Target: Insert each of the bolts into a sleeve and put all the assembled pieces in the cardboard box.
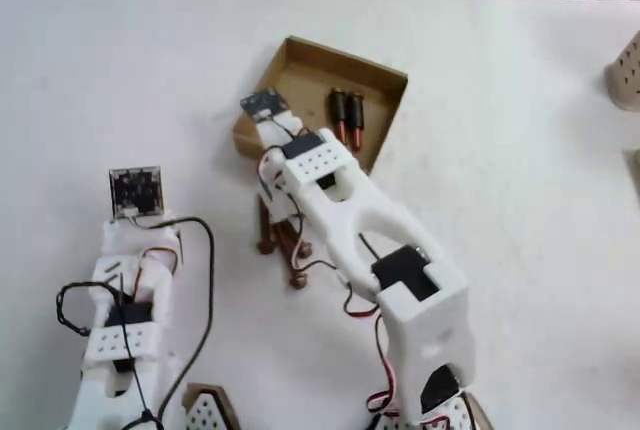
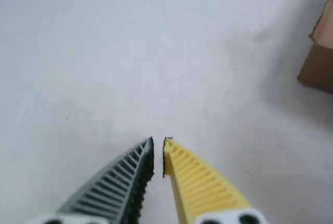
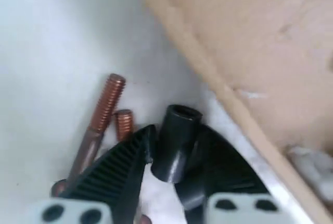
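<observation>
Sleeve (image 3: 176, 151), black with an open bore, stands a little tilted in the right wrist view. The right pincer (image 3: 177, 136) is closed onto its sides, and the bore faces away from the pincer. Copper bolts (image 3: 106, 107) lie on the white desk (image 3: 47, 52) just beside the pincer's ribbed finger, threads pointing away from it. The wall of the cardboard box (image 3: 250, 36) runs just past the other finger.

In the left wrist view the left pincer (image 2: 158, 148) holds nothing. Its grey and yellow fingers are drawn to a thin slit over bare desk, and a corner of the box lies well off on its yellow side.

In the high view the right arm (image 1: 340, 200) lies across to the box's near wall with the loose bolts beneath it. Two assembled pieces (image 1: 346, 115) already lie inside the box, beyond that pincer.

The step in hand looks like mating this sleeve with a bolt. To do it well, the sleeve should be squared up so that its bore lines up with the bolt's shank. The left pincer would need to open and take a bolt near the head, leaving the thread free. The joining is best done clear of the box wall
</observation>
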Controlling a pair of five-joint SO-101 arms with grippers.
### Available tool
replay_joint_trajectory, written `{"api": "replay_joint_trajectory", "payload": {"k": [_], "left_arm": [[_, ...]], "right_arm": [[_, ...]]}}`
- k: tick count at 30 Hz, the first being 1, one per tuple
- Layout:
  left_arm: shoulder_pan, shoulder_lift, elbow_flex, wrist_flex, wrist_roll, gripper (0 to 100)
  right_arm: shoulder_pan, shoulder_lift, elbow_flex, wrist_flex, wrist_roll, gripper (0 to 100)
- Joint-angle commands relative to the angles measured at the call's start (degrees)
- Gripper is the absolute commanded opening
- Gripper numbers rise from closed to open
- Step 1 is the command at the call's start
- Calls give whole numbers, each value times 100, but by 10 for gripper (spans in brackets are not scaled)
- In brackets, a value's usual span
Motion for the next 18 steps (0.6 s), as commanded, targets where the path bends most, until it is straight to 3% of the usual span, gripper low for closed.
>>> {"api": "replay_joint_trajectory", "payload": {"k": [1, 7, 18], "left_arm": [[127, -110, 0, 35, -62, 61], [127, -110, 0, 35, -62, 61], [127, -110, 0, 35, -62, 61]], "right_arm": [[57, -75, -9, -215, 70, 15], [189, -365, 0, -48, 79, 17], [286, -1622, 9, 1798, 79, 18]]}}
